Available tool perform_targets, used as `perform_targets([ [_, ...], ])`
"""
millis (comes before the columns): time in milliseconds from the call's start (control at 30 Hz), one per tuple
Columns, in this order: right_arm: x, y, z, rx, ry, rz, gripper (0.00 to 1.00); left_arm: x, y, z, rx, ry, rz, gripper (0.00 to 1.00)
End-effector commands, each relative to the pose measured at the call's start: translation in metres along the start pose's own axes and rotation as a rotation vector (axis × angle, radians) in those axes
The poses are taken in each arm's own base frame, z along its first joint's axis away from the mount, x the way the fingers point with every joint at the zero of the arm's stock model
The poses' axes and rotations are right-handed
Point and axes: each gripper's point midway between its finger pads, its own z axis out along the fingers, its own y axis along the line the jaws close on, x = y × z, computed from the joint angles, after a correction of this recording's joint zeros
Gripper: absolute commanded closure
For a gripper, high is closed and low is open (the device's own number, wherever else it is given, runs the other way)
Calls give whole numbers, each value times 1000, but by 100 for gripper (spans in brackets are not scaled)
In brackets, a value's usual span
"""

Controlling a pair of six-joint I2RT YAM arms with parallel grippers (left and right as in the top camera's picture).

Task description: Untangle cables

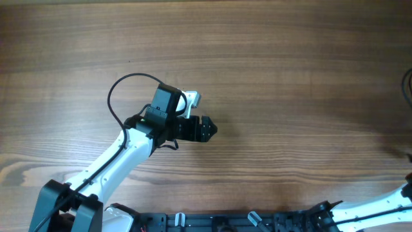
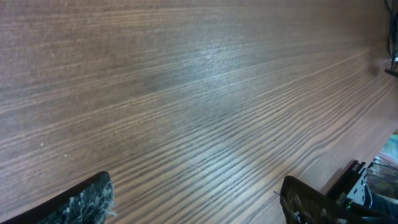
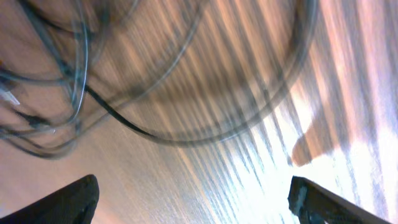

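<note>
Right fingers (image 3: 71, 202) spread wide, holding nothing. Cables (image 3: 124, 121) on counter (image 3: 205, 180) just ahead of me: several thin loops overlapping, view blurred. Left fingers (image 1: 206, 129) also wide and empty, mid-counter, well apart from cables. My judgement: pinch one outer strand only, near plug end if findable, and draw it slowly off bundle. Bring left over to pin rest.

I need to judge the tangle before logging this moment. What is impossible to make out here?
- Overhead: the cables are cut off by the right edge; only a sliver shows.
- Right wrist: the cables are blurred; crossings and plugs unreadable.
- Left wrist: the cables are tiny at the far right edge.
- Overhead: the right tool is out of frame; only part of the right arm shows.
</note>
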Motion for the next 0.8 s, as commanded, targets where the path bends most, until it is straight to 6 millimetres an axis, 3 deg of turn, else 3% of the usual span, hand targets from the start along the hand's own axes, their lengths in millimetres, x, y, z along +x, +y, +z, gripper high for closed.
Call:
perform_targets([
  [0, 37, -21, 2, 145, 81, -14, 0, 5, 2, 1, -18, 28, 3, 11],
  [67, 55, -22, 0, 173, 119, -113, 0, 6, 4, 1, -26, 28, 5, 11],
  [100, 67, -12, -1, 144, 142, -209, 0, 5, 4, 1, -30, 27, 8, 11],
  [200, 126, 40, -21, -70, 266, -396, 0, 4, 9, 1, -58, 17, 9, 8],
  [267, 154, 73, -44, -208, 273, -489, 0, 4, 9, 1, -58, 16, 10, 6],
  [300, 169, 94, -60, -298, 263, -552, 0, 1, 10, 1, -65, 7, 20, 4],
  [367, 218, 149, -104, -574, 229, -790, 0, -14, 8, 0, -63, -57, 50, 0],
  [400, 264, 178, -143, -782, 202, -1021, 0, -26, 3, 0, -46, -105, 75, 0],
  [433, 285, 186, -161, -862, 171, -1120, 0, -32, 0, -1, -38, -127, 86, 0],
  [467, 344, 190, -206, -1053, 111, -1396, 0, -37, 4, -2, -60, -151, 89, 0],
  [500, 384, 175, -230, -1171, 124, -1591, 0, -39, 11, -3, -102, -163, 84, 0],
  [533, 410, 158, -244, -1242, 163, -1709, 0, -39, 16, -3, -129, -166, 80, 0],
  [600, 454, 104, -252, -1237, 309, -1874, 0, -33, 21, -4, -151, -140, 66, 0],
  [667, 458, 65, -227, -1003, 365, -1911, 0, -23, 23, -6, -162, -108, 51, 0],
  [700, 440, 47, -204, -777, 314, -1919, 1, -19, 24, -11, -178, -100, 45, 0],
  [767, 415, 13, -187, -518, 236, -2071, 3, -17, 18, -31, -191, -127, 53, 0],
])
